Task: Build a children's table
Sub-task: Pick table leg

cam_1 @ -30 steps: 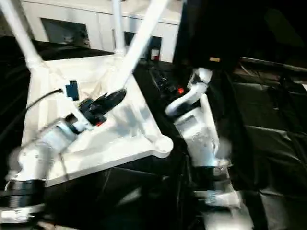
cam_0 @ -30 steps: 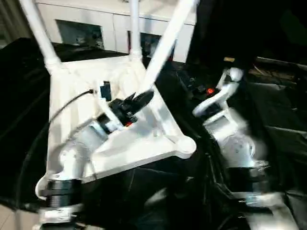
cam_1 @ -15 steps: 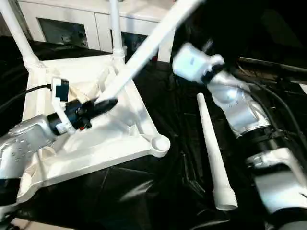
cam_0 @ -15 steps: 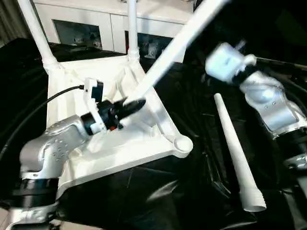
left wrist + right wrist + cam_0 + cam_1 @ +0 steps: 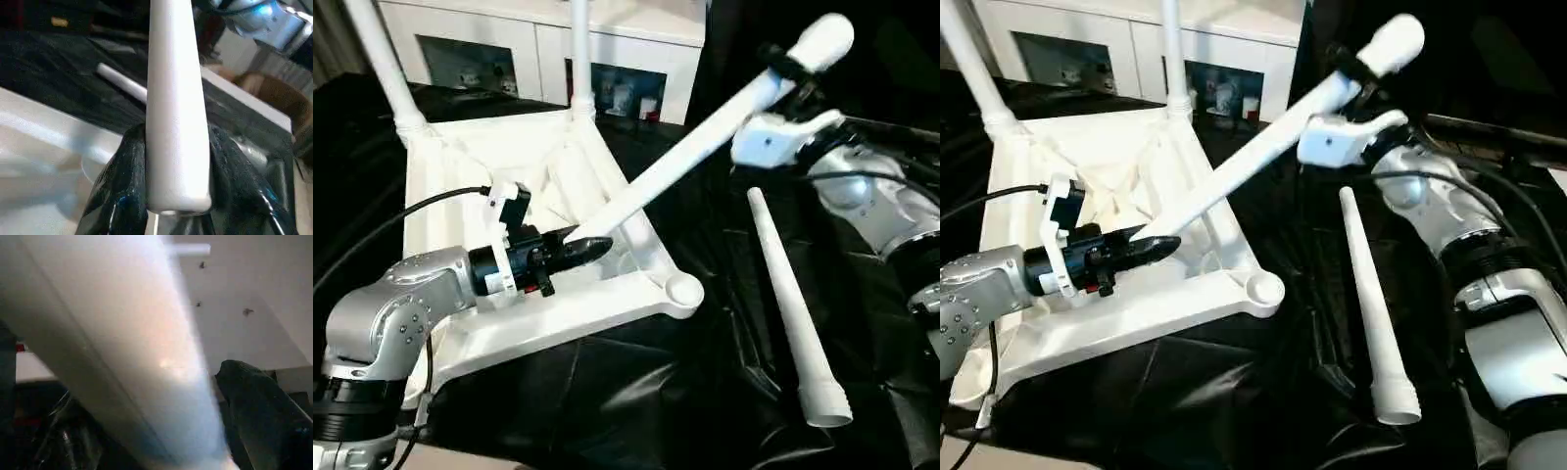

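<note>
The children's table top lies upside down, ribs up, on black sheeting. Two white legs stand in its far corner sockets. My left gripper is shut on the narrow end of a third leg, which slants up and to the right over the top. In the left wrist view that leg sits squeezed between the black fingers. My right gripper is at this leg's thick upper end. The near right socket is empty.
A loose white leg lies on the black sheeting to the right of the top, thick end toward me. A white cabinet with glass doors stands behind the table. Black cables trail from both arms.
My right arm has swung up from low beside the top to the slanted leg's thick end. The left arm has drawn back with the leg's narrow end. The camera has barely shifted.
</note>
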`<state>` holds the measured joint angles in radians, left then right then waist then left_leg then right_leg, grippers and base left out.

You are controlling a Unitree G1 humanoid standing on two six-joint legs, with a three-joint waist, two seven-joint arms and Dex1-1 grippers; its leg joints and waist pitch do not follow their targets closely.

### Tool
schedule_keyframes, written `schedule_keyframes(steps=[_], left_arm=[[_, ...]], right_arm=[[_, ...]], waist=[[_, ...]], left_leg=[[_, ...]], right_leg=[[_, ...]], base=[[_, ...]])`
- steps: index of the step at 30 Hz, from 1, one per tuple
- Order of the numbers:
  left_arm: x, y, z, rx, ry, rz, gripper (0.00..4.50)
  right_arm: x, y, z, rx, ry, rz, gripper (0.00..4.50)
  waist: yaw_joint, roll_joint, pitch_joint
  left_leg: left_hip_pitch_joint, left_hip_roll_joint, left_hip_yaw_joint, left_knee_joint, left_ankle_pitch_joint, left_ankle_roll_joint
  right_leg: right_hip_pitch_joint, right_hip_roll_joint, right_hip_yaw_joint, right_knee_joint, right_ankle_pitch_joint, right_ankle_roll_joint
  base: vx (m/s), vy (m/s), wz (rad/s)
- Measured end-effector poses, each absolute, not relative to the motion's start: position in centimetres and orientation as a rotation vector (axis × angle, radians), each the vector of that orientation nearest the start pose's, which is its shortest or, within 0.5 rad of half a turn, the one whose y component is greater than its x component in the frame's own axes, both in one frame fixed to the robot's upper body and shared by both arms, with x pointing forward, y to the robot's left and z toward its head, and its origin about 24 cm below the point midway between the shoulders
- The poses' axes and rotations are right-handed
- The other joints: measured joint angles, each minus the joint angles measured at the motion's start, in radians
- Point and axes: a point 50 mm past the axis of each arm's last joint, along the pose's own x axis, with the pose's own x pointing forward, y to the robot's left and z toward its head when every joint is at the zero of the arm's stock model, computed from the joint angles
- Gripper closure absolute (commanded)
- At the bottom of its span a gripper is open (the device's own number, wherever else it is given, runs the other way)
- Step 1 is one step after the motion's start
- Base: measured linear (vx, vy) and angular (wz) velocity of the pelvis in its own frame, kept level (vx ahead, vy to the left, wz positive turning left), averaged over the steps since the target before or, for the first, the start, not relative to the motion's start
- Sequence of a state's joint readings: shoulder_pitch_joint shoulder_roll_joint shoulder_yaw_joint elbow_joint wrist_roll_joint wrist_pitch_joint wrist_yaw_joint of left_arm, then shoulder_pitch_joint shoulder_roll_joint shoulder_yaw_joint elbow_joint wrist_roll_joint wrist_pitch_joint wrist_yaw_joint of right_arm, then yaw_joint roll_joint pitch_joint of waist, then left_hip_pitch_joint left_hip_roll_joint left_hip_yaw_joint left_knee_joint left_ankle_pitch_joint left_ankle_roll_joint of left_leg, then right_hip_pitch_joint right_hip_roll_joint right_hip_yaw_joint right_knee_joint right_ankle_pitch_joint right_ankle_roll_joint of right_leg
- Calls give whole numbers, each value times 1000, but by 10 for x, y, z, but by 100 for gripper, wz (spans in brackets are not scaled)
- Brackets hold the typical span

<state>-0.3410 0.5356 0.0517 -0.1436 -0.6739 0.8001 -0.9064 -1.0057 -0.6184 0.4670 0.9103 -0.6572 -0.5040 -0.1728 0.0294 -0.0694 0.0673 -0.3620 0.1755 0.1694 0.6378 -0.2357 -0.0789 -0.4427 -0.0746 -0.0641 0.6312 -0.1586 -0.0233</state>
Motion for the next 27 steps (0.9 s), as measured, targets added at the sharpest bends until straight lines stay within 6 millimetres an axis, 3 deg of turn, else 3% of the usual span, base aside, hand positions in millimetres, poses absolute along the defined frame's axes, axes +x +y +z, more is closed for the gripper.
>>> schedule_keyframes(steps=[12, 24, 25, 27], left_arm=[[267, 186, 133, -155, 314, -1101, 314], [268, 197, 144, -86, 243, -1093, 314], [268, 198, 146, -88, 235, -1086, 258], [268, 200, 148, -97, 224, -1081, 244]], right_arm=[[391, -193, 168, -1444, -462, 296, 213], [389, -192, 152, -1465, -424, 380, 256], [389, -191, 151, -1462, -420, 387, 259], [389, -190, 149, -1456, -414, 392, 262]], waist=[[0, -2, 0], [0, -6, -1], [0, -7, -1], [0, -8, -1]], left_leg=[[-2, 0, 0, 0, 0, 0], [-2, 0, 0, 1, 0, 0], [-2, 1, 0, 1, 0, 0], [-2, 1, 0, 1, 0, 0]], right_leg=[[-1, 0, 0, 1, 1, -1], [-1, 0, 0, 1, 1, -1], [-1, 0, 0, 2, 1, -1], [-1, 0, 0, 2, 1, -1]], base=[[0, 0, 0], [0, 0, 0], [0, 0, 0], [0, 0, 0]])
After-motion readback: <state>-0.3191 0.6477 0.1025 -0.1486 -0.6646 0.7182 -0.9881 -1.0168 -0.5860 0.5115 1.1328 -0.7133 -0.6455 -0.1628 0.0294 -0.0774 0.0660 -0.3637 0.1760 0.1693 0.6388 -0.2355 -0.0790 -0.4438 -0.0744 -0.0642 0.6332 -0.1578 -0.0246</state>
